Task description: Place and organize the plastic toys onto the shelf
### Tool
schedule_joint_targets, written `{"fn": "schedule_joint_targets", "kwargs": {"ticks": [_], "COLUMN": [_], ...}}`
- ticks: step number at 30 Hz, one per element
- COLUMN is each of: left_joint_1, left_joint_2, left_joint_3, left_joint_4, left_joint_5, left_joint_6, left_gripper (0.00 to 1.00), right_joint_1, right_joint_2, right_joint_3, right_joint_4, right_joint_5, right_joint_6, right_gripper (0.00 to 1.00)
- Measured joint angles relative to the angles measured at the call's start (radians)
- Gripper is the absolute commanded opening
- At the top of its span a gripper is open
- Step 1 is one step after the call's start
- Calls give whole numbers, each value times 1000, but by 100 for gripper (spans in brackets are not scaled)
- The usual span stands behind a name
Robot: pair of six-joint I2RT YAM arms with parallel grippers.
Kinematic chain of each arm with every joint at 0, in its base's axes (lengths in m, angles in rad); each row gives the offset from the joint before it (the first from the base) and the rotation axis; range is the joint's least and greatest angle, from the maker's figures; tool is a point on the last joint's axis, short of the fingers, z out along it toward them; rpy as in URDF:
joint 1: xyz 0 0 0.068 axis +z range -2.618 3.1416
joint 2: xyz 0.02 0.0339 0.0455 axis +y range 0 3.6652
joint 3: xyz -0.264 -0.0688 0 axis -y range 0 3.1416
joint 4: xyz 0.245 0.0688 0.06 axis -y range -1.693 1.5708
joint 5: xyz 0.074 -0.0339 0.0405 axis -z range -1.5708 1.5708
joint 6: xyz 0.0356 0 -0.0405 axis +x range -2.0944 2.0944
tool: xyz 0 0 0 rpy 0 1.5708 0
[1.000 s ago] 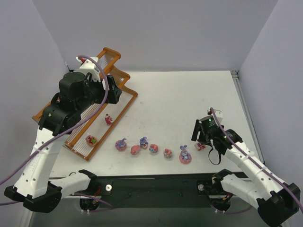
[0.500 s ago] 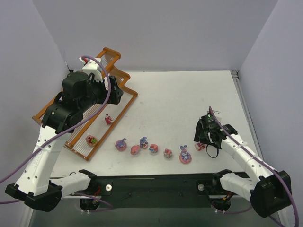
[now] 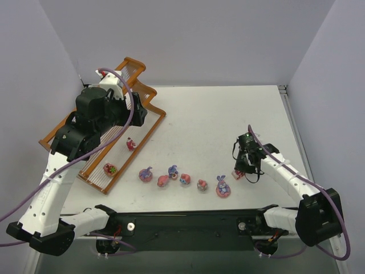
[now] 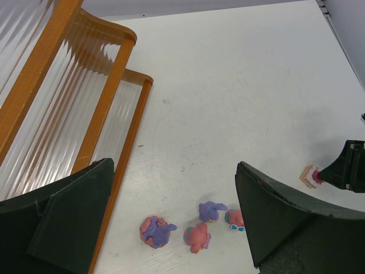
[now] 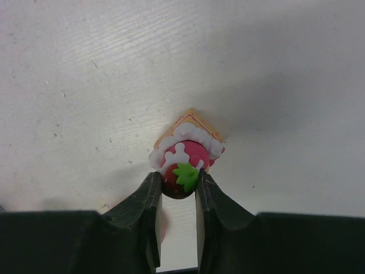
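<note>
toy (image 5: 188,149): pink w/ red strawberry top

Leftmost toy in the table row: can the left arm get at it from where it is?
Probably yes. The left claw is open by the shelf, and only bare table lies between it and that toy.

I get bright, even light and sharp views. The shelf (image 4: 104,114) rods gleam; a soft shadow crosses the table (image 5: 285,74)
</note>
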Motion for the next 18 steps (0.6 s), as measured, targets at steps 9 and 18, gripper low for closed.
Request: {"fn": "schedule_joint_targets", "kwargs": {"ticks": [9, 18], "left_joint_1": [0, 0], "left_joint_2": [-19, -30], "left_joint_3": [-22, -22], "left_joint_4": [-2, -10], "left_joint_5": [-21, -37], "left_joint_6": [4, 4], "left_gripper": [97, 97], "right_joint_1": [144, 352], "right_joint_2": [204, 657], "right_joint_3": [267, 784], "right_joint_4": [-19, 43], "right_joint_5": [-9, 9], "right_joint_6": [77, 122], "right_gripper": [0, 0]}}
